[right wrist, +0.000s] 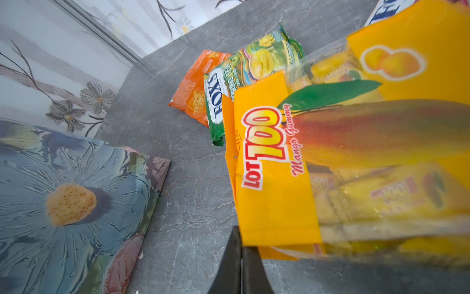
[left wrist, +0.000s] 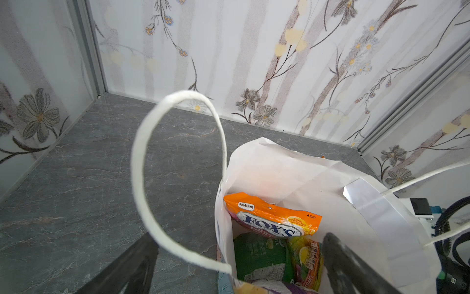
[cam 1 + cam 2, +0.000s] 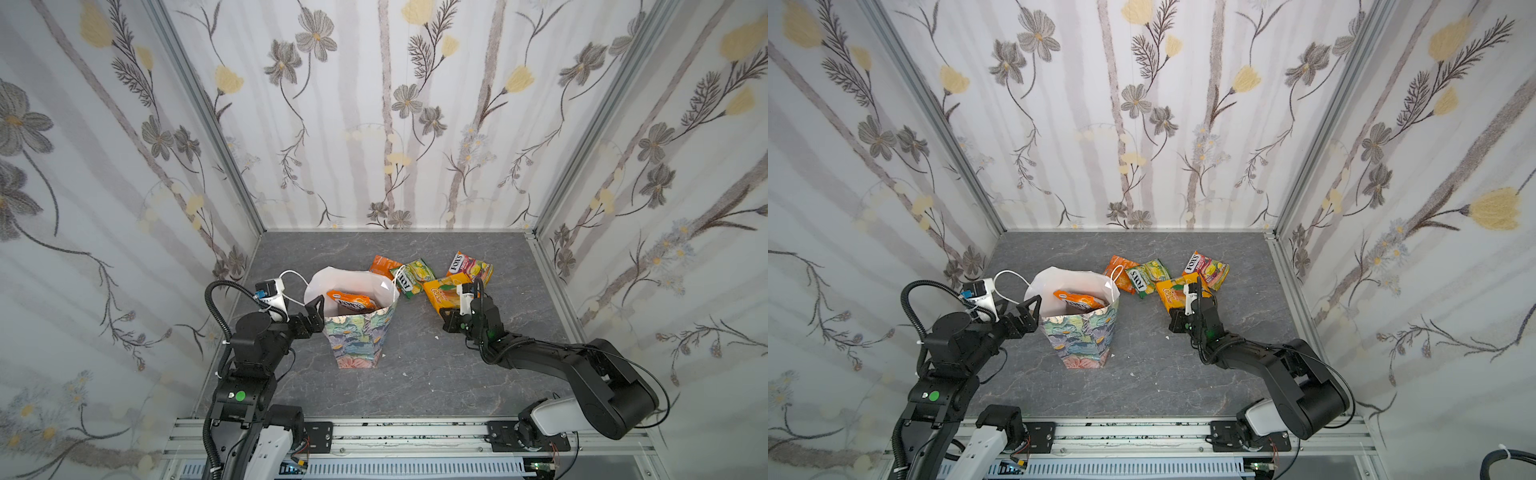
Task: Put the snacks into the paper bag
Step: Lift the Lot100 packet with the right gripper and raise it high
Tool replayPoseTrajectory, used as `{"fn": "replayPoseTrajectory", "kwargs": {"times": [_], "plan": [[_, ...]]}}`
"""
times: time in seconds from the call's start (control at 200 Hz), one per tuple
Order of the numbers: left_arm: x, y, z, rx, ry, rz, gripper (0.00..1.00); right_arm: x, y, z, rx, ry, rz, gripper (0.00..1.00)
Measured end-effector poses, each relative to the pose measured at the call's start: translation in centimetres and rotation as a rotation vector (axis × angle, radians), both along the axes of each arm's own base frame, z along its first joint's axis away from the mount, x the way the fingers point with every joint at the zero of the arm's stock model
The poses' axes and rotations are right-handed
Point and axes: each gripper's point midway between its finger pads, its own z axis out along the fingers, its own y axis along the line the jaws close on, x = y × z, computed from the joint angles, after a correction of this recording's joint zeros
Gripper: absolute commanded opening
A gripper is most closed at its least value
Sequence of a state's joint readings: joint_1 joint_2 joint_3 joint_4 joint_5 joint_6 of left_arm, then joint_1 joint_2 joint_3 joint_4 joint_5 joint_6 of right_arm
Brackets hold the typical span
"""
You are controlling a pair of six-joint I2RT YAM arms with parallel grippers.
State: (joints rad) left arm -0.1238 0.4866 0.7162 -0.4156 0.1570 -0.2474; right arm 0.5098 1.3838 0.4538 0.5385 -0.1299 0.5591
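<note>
**Right pincer (image 1: pixel 239 244) pressed together at corner of mango gummy pack (image 1: pixel 274 203)**

Can't tell if it actually nips the seam. The pack sits right of the paper bag (image 3: pixel 361 336), with its LOT 100 end nearest the bag and its long axis running away from it. Left pincer (image 3: pixel 314 314) is spread, straddling the bag's left rim with one finger (image 2: pixel 351 267) inside. Bag is upright, mouth up. Orange FOX'S packet (image 2: pixel 272 219) lies crosswise on top inside. Behind-right of the bag: orange packet (image 3: pixel 384 266), yellow-green packet (image 3: pixel 413 276), pink-yellow packet (image 3: pixel 471 266).
</note>
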Motion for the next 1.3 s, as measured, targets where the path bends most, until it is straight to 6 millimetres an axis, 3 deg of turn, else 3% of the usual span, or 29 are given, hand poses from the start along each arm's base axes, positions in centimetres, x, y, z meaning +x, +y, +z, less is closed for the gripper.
{"fn": "replayPoseTrajectory", "kwargs": {"times": [0.779,1.134,1.304], "plan": [[-0.2,0.0,0.2,-0.001,-0.010,0.000,1.00,-1.4,-0.4,13.2,-0.047,-0.283,0.033,0.00],[-0.2,0.0,0.3,-0.002,-0.012,0.000,1.00,-1.8,-0.5,15.6,-0.071,-0.293,0.030,0.00],[-0.3,0.0,0.3,-0.002,-0.015,0.000,1.00,-1.7,0.1,20.1,-0.051,-0.364,0.046,0.00]]}}
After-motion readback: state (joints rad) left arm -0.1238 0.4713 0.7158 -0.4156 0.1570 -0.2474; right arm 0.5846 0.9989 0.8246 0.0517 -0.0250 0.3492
